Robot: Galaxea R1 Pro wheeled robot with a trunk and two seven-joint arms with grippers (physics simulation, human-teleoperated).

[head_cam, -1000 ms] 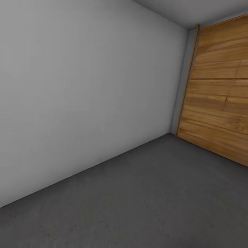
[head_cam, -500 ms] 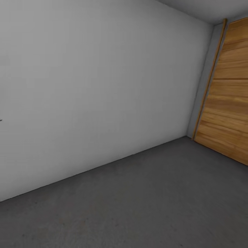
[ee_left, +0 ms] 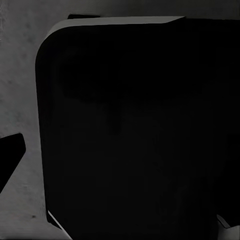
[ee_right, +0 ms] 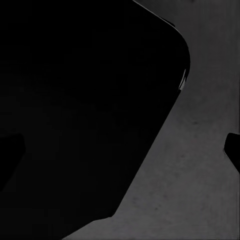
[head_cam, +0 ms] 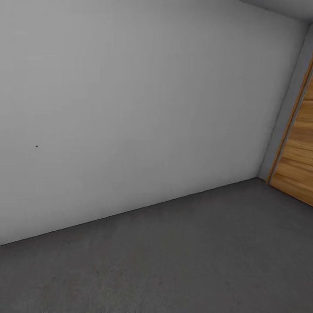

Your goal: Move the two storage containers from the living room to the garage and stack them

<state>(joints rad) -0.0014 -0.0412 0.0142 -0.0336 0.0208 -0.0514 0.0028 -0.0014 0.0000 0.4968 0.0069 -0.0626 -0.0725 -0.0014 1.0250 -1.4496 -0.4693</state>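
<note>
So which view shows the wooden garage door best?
The head view: the wooden door stands at its right edge, beside the pale wall. Both wrist views show dark robot bodywork over grey concrete floor.

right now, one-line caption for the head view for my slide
Head view of the garage: pale grey wall meeting dark concrete floor, wooden plank door at the right edge.

In the head view the floor point(head_cam: 174, 261) lies from four to eight o'clock, a wall point(head_cam: 130, 100) behind it, a wooden door point(head_cam: 300, 169) at three o'clock.
</note>
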